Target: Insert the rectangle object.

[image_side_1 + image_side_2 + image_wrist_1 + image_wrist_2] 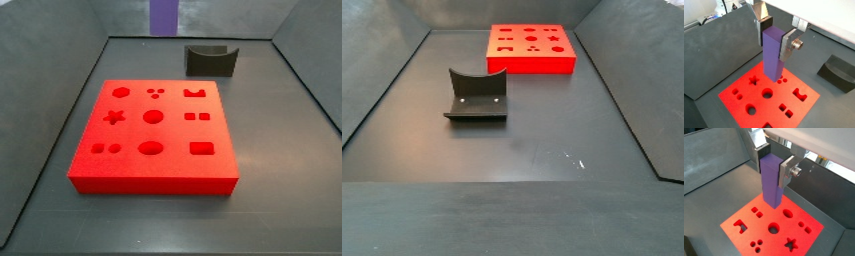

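Observation:
My gripper is shut on the purple-blue rectangle object and holds it upright, high above the red board. Both wrist views show this; in a wrist view the gripper clamps the block near its top, above the board. In a side view only the block's lower end shows at the top edge, high above the board. The board has several shaped holes, among them a rectangular one. The gripper itself is out of both side views.
A dark grey curved holder stands on the floor beyond the board; it also shows in a side view and in a wrist view. Grey walls enclose the floor. The red board shows far off in a side view.

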Controlling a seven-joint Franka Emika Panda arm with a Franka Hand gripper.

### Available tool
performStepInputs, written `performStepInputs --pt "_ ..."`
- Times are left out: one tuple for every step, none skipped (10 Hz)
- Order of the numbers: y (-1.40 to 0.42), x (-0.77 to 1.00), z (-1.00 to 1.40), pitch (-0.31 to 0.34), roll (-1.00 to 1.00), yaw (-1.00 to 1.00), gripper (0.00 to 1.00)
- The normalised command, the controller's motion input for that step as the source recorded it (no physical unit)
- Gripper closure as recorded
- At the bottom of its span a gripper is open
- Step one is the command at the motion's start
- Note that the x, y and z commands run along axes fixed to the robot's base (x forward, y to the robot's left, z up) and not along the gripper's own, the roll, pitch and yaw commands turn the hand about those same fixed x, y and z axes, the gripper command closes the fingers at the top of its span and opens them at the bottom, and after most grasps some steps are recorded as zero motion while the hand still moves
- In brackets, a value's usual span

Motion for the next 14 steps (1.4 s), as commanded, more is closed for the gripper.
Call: performStepInputs --pt "0.00 0.00 0.00 0.000 0.00 0.00 1.00" --pt "0.00 0.00 -0.07 -0.023 -0.08 0.00 1.00" --pt "-0.02 0.00 0.00 0.000 0.00 0.00 1.00" --pt "0.00 0.00 -0.09 -0.069 -0.11 0.00 1.00" --pt "-0.57 0.01 -0.53 -0.077 0.22 0.31 1.00" --pt "-0.56 0.35 -0.61 -0.127 0.22 0.25 1.00" --pt "-0.55 0.47 -0.61 -0.143 0.18 0.19 1.00" --pt "-0.54 0.59 -0.54 -0.177 0.14 0.09 1.00" --pt "-0.50 0.70 -0.49 -0.197 0.11 0.01 1.00" --pt "-0.53 0.85 -0.56 -0.117 0.13 -0.11 1.00" --pt "-0.49 0.70 -0.49 -0.104 0.11 -0.27 1.00" --pt "-0.48 0.66 -0.46 -0.123 0.12 -0.29 1.00" --pt "-0.20 0.35 -0.06 -0.011 0.08 -0.19 1.00" --pt "0.10 0.00 0.00 0.000 0.00 0.00 1.00"
